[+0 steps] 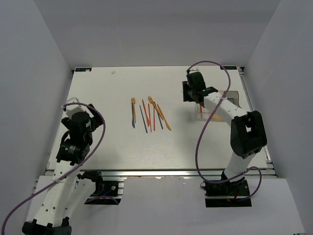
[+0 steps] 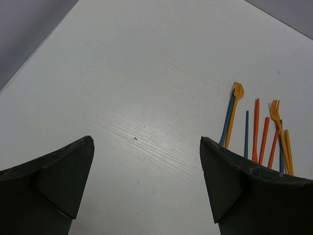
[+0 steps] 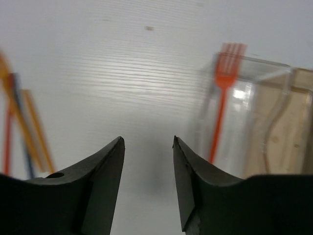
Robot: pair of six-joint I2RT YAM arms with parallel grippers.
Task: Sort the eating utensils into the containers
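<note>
Right gripper (image 3: 147,147): jaws part open, nothing between them, hanging just left of the clear bin (image 3: 274,73), which holds one orange-red fork (image 3: 222,93). Left gripper (image 2: 146,144): wide open, empty, over the table (image 2: 146,63). Loose utensils (image 1: 149,115) lie mid-table between the arms, left of the right gripper and nearer to it. Long axes run near-to-far, slightly fanned. Thin orange, red and blue pieces, some overlapping.
</note>
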